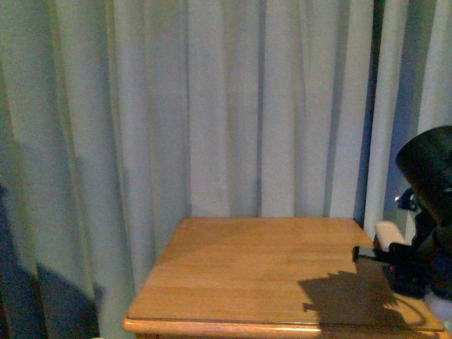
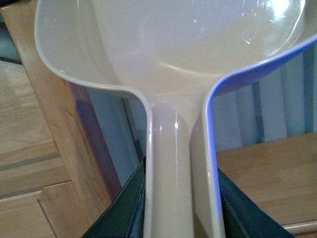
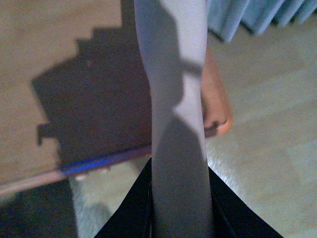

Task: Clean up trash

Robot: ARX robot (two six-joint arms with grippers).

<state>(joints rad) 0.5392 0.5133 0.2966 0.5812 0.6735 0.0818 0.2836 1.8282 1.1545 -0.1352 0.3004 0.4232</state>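
Grips the dustpan handle point(image 2: 176, 158) in the clamped left tool point(image 2: 181, 210) and a pale handle point(image 3: 173, 74) in the clamped right tool point(image 3: 181, 213), finds no trash on the surface point(image 1: 247, 268) or in any view, so risks sweeping blind and clipping the surface edge.

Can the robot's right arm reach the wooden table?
Probably yes: the right end effector, shut on a pale handle, hangs by the front right corner of the table, and nothing seen blocks it.

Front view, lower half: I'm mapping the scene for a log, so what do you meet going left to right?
Curtain → wooden table → right gripper, shut on a pale handle.
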